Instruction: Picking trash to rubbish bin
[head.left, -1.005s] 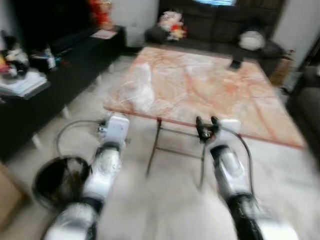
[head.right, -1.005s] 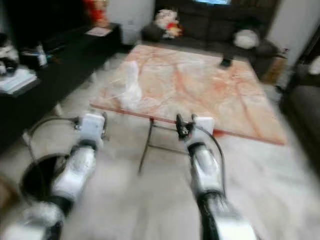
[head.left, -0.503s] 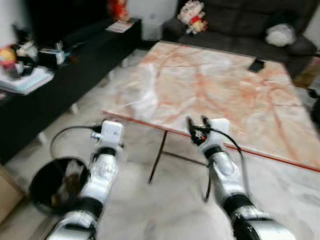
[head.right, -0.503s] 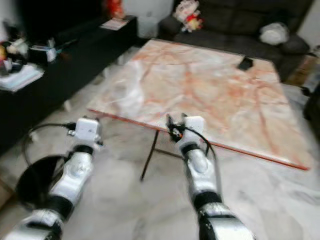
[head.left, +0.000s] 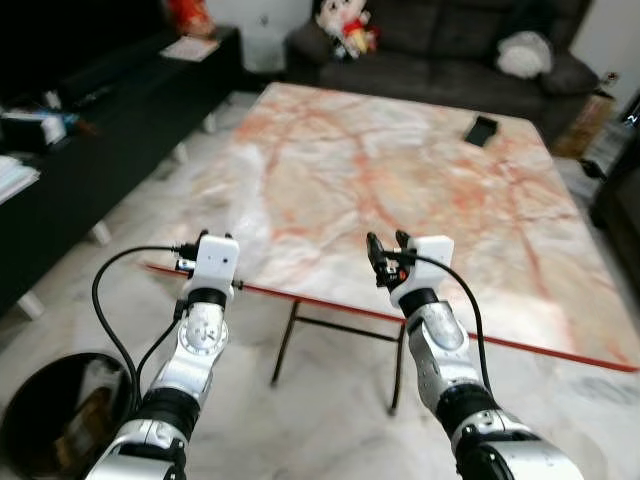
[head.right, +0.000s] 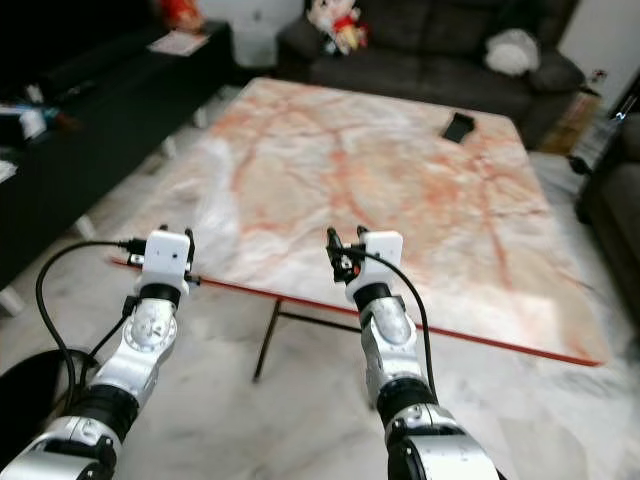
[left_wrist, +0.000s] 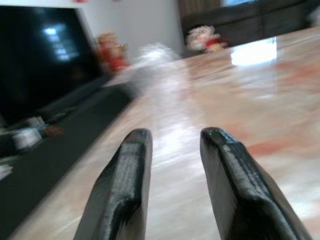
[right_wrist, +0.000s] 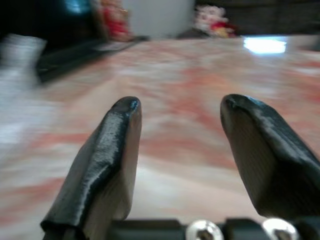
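Marble table (head.left: 400, 180), two claws, one bin (head.left: 50, 430)

No legible text, labels, brands or numbers on any surface.

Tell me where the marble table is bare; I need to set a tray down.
Nearly the whole marble table is bare, from the near edge by the left gripper and right gripper, both with open jaws, to the sofa side. One dark phone sits near the far right corner. The black side bench looks cluttered.
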